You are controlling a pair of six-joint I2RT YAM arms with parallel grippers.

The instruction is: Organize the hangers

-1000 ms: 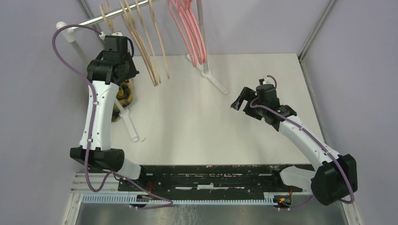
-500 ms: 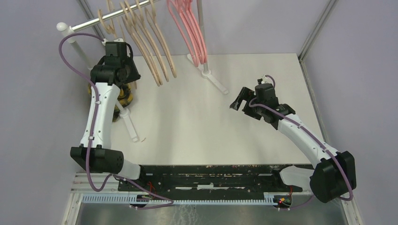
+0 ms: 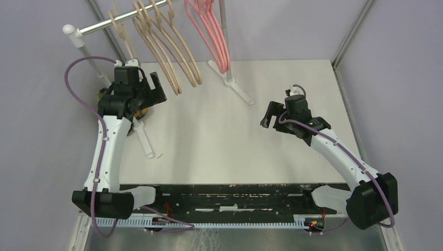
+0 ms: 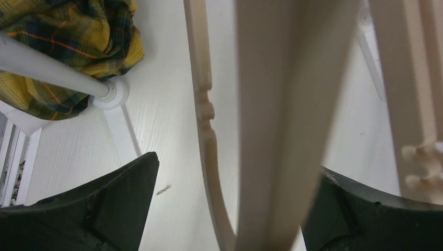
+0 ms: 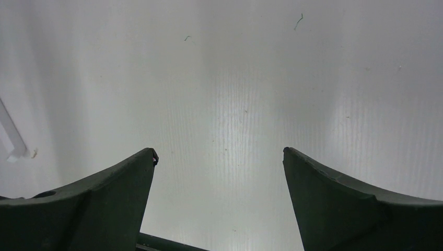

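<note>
At 10 o'clock on the surface point(image 3: 209, 136) a plaid cloth point(image 4: 62, 47) is bunched against the base of a rack post point(image 4: 49, 67); in the top view the left arm hides most of it. The left tool point(image 3: 151, 93) sits just at the cloth's 3 o'clock with its jaws spread wide. In the wrist view a blurred beige arm point(image 4: 277, 115) of a hanger runs between the two fingers point(image 4: 104, 209), close to the right one, though I cannot tell whether they touch. A thinner notched arm point(image 4: 206, 120) lies beside it at 9 o'clock. The beige hangers point(image 3: 177, 73) hang bunched from the rail point(image 3: 99, 26) at 11 o'clock, their lower ends reaching the left tool. At 12 o'clock the pink hangers point(image 3: 211, 39) hang together, apart from the beige ones, above a white rack foot point(image 3: 239, 90). The right tool point(image 3: 271, 116) hovers at 3 o'clock, well apart from every hanger, jaws wide, with white surface showing between them.
</note>
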